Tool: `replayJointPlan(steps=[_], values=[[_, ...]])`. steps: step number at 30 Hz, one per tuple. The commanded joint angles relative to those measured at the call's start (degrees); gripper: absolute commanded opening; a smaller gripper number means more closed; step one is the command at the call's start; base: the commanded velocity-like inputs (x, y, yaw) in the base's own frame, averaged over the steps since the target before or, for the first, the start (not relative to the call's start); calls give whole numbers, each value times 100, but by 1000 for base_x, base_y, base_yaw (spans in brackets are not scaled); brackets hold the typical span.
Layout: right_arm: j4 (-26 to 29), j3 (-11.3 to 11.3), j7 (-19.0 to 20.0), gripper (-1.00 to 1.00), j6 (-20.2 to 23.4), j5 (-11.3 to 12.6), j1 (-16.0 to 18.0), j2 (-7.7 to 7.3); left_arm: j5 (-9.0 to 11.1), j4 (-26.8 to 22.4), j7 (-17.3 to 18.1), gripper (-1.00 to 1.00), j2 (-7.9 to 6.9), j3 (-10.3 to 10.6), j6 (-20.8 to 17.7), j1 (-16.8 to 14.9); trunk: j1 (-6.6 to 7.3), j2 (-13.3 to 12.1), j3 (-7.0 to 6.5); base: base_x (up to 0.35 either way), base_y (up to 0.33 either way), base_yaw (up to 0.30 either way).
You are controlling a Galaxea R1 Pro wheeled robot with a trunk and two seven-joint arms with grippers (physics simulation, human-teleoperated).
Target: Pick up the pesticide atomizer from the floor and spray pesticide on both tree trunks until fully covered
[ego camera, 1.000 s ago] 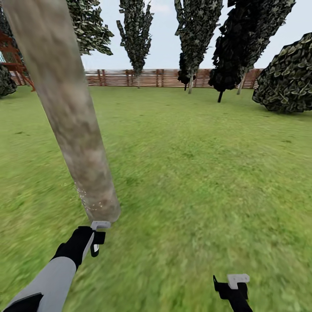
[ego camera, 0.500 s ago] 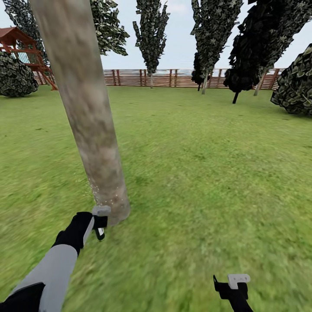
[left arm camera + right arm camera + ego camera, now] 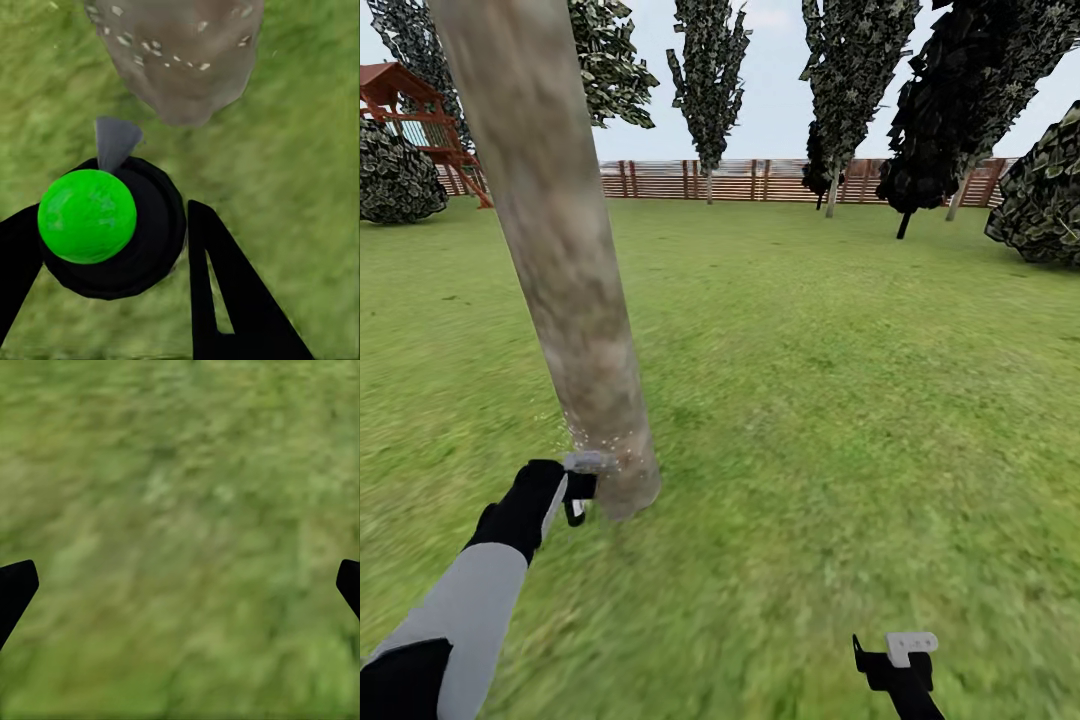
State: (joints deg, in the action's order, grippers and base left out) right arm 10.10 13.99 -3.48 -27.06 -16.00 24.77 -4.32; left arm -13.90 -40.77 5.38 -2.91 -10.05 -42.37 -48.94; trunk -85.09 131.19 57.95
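Observation:
A thick mottled grey-beige tree trunk [image 3: 560, 250] rises from the grass at the left of the head view. Tiny white pesticide specks [image 3: 600, 440] dot its lowest part. My left gripper [image 3: 575, 492] sits right beside the trunk's base, shut on the pesticide atomizer [image 3: 90, 217]. The atomizer has a black round body, a bright green ball top and a grey nozzle aimed at the trunk [image 3: 184, 60], where more specks [image 3: 142, 49] show. My right gripper [image 3: 895, 662] hangs low at the front right over bare grass, open [image 3: 180, 585] with nothing between its fingers.
Open lawn [image 3: 840, 400] stretches ahead and to the right. A brown slat fence [image 3: 760, 180] closes the far side, with dark column-shaped trees [image 3: 710, 80] along it. A red wooden playset [image 3: 415, 110] stands far left, and a round bush [image 3: 1050, 190] far right.
The camera swung left between the first two frames, shifting the whole view. Since then my left gripper with the atomizer has risen a little along the trunk's base. The right gripper has not moved.

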Motion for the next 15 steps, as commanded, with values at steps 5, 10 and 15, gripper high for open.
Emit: replayJointPlan(steps=[5, 10, 15], values=[[-2, 25, -30, 100, -18, -61, 5, 1, 1, -38, 73, -100, 64, 38, -279, -61, 1, 2, 5, 0, 0, 0], [1, 26, -30, 100, -18, -61, 5, 1, -1, -40, 74, -100, 325, 35, -622, -425, 1, 2, 5, 0, 0, 23], [1, 27, -30, 100, -18, -61, 4, 1, 7, -118, 85, -100, -183, -5, -674, -416, 1, 2, 5, 0, 0, 235]])
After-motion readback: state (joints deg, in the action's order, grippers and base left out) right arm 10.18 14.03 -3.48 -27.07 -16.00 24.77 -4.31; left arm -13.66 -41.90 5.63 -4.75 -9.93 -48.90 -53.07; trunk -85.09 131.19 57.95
